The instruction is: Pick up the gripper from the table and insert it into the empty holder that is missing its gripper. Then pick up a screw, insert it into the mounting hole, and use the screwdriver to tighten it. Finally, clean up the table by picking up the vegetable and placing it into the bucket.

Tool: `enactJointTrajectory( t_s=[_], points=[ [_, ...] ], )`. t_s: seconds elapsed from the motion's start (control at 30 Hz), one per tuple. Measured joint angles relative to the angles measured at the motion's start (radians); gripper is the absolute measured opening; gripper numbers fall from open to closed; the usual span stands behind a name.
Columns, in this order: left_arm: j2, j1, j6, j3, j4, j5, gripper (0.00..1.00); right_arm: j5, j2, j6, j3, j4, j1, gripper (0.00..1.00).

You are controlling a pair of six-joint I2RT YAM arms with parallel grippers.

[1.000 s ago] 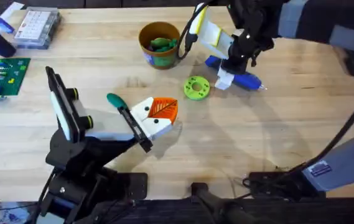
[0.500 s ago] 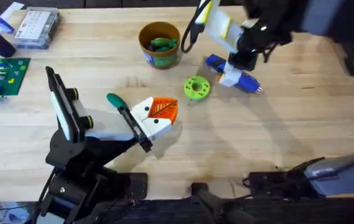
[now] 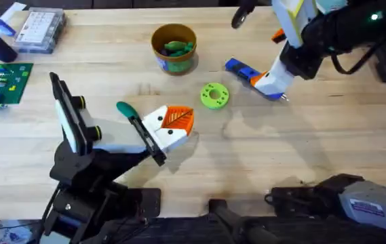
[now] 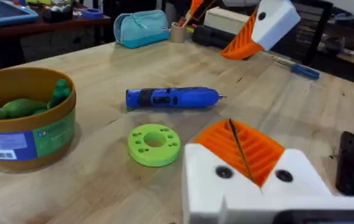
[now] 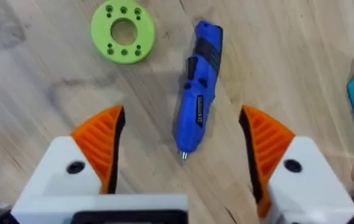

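The right gripper (image 5: 180, 155) is held over the screwdriver (image 5: 198, 87) on the counter (image 3: 315, 142), fingers apart to straddle it; left gripper (image 4: 242, 158) fingers are together.

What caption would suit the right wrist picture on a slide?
Open right gripper hovering above the blue screwdriver lying on the wooden table, a green disc beside it.

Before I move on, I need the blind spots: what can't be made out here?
- Overhead: the right hand covers the middle of the screwdriver.
- Overhead: the left hand hides the table beneath it.
- Left wrist: the bucket is cut by the edge; its wall hides part of the vegetable.
- Right wrist: the screwdriver's bit is too small to read.
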Motion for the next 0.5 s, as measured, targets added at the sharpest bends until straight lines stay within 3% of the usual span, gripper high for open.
enactJointTrajectory(
  t_s=[0.5],
  points=[
    [0.000, 0.000, 0.000, 0.000, 0.000, 0.000, 0.011, -0.059, 0.050, 0.012, 0.000, -0.020, 0.001, 0.988]
  ],
)
